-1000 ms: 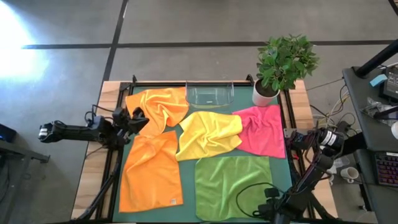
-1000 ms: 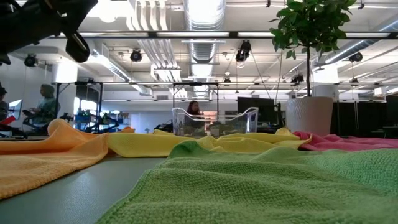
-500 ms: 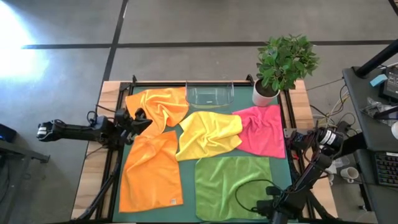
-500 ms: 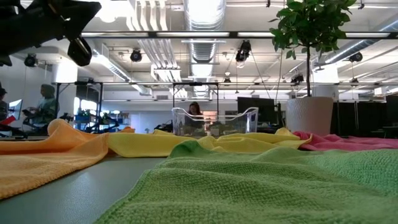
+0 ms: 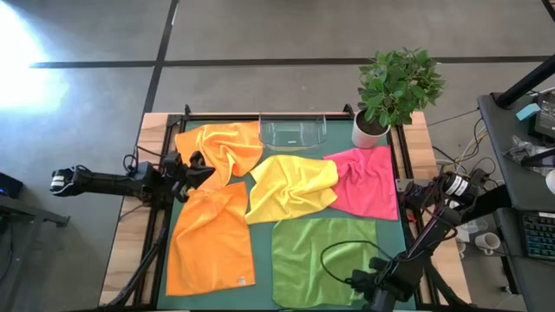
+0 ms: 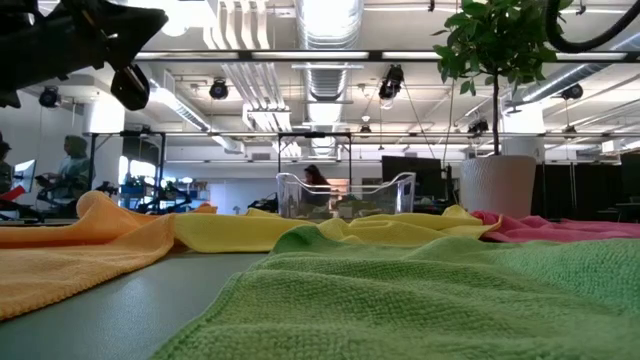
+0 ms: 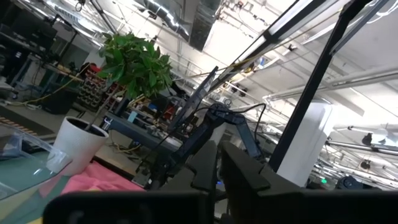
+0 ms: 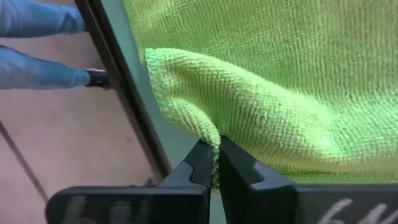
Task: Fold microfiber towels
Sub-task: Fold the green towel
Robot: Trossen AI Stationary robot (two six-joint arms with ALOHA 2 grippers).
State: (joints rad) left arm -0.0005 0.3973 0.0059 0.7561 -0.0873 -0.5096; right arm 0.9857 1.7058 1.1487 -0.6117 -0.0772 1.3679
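**Lime green towel pinched at its near right corner**

We see the lime green towel [image 5: 323, 260] lying flat at the near right of the green surface [image 5: 260, 234], and its near right corner is lifted into a small peak — the right end effector [image 8: 216, 163] has its two fingers pressed together on that fold of cloth, right beside the surface's dark edge rail. From above, that end effector [image 5: 368, 284] sits low over the towel's near right corner, a black cable looping across the cloth beside it.

Beyond it lie the other towels: the yellow towel [image 5: 290, 186] in the middle, touching the green one's far edge; the hot pink towel [image 5: 368, 180] to its right; a flat orange towel [image 5: 211, 238] at the near left; and a rumpled orange towel [image 5: 221, 149] at the far left.

The left end effector [image 5: 198, 170] hovers over the seam between the two orange towels, fingers pressed together and holding nothing we can see.

At the far edge stand a clear plastic tray [image 5: 292, 132] and a potted plant [image 5: 395, 91].
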